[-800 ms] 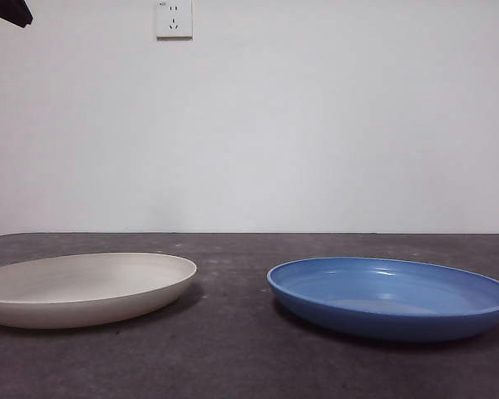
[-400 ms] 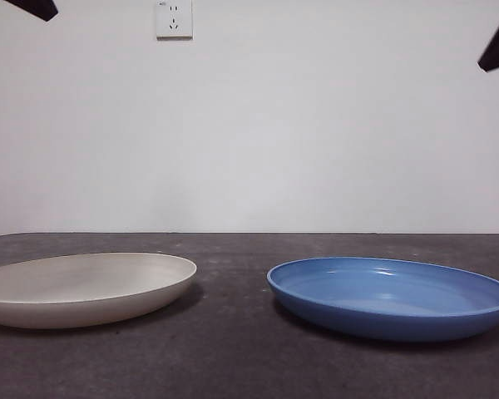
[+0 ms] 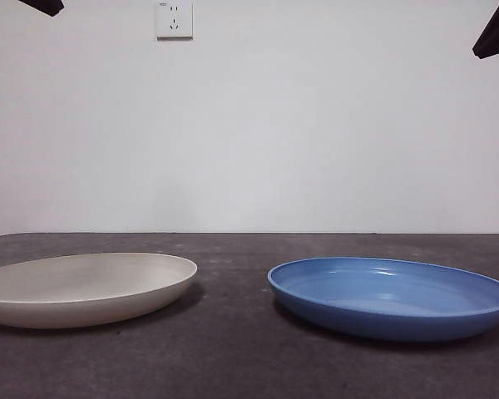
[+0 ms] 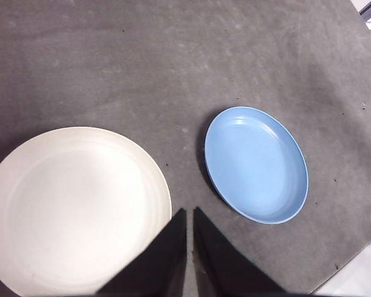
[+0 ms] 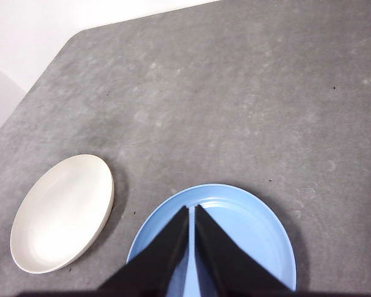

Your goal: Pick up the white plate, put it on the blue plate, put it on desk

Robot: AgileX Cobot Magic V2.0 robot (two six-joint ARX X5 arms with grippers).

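Plain white wall (image 3: 316,125) with a socket (image 3: 174,18) is seen behind the dark speckled table (image 3: 233,349). Both plates are lying flat on it, side by side with a clear gap between them, not touching.

White plate (image 3: 83,287) is seen in the left wrist view (image 4: 74,210) directly below and just beside the left gripper (image 4: 190,213); its rim runs right next to the fingertips. Blue plate (image 3: 391,295) is seen further off in that view (image 4: 256,164).

Right gripper (image 5: 191,210) is held over the blue plate (image 5: 247,235), with the white plate (image 5: 62,213) well off to one side.

Fingers on both grippers are pressed together, only a thin slit is visible, and nothing is gripped. Both arms are held high; only black tips are shown at the top corners of the front view.

Judgement: no step is done yet, the white plate is untouched. Left arm is clearly the nearer one for the pick. Plate is round, so no long axis matters; the near rim edge is the likely grasp point, and the fingers would have to be opened and brought down onto it. Shallow rim may slip.
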